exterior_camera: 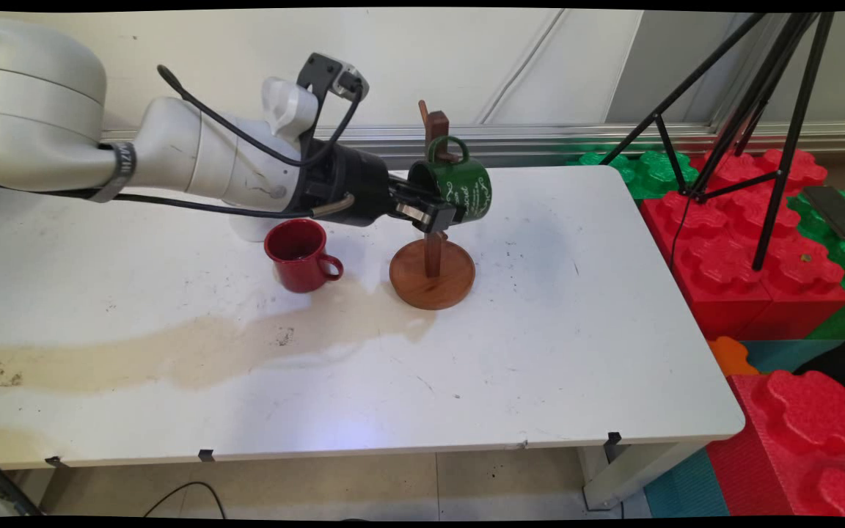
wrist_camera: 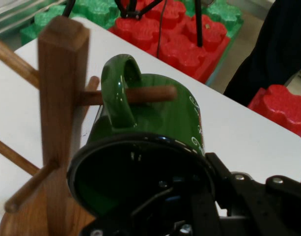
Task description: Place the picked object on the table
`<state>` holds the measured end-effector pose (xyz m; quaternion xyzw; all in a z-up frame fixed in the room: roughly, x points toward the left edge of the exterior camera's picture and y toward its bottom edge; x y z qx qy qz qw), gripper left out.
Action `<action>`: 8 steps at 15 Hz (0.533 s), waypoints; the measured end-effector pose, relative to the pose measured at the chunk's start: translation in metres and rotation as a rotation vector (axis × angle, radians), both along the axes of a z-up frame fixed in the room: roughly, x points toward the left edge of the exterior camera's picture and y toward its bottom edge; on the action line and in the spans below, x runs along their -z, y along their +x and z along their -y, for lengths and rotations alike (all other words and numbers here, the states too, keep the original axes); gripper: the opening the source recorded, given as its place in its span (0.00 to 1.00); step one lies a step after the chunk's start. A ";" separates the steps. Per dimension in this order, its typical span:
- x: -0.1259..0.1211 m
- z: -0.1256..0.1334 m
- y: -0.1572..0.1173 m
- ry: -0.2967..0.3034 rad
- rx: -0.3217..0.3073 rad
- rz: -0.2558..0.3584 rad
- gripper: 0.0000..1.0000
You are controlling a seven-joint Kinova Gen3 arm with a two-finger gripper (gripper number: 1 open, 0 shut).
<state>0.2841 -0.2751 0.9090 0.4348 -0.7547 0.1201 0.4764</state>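
Reaching in from the left of the main view, the gripper [exterior_camera: 443,213] was clamped on the rim of a green mug [exterior_camera: 459,188], holding it on its side with the mouth turned back toward the arm. The mug's handle [exterior_camera: 446,149] stood uppermost, looped over a peg of the wooden mug tree [exterior_camera: 433,242], whose post rose just behind the fingers and whose round base [exterior_camera: 432,275] sat on the white table [exterior_camera: 540,352] directly below them. A red mug [exterior_camera: 301,254] stood upright on the table below the arm's wrist, back along the arm from the gripper and apart from the tree. The arm's tan shadow [exterior_camera: 202,352] spread over the table nearer the camera than the gripper.

In the hand view, the gripper [wrist_camera: 189,216] held the green mug [wrist_camera: 160,128] at its rim, one finger reaching inside the dark mouth. Beyond it, a peg [wrist_camera: 150,93] passed through the mug's handle [wrist_camera: 122,88], and the tree's post [wrist_camera: 59,118] stood to the left.
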 end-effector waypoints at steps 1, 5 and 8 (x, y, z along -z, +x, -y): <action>-0.001 -0.001 0.001 -0.003 0.003 -0.001 0.00; -0.005 -0.008 0.003 -0.013 0.026 0.001 0.00; -0.008 -0.013 0.003 -0.023 0.048 0.004 0.00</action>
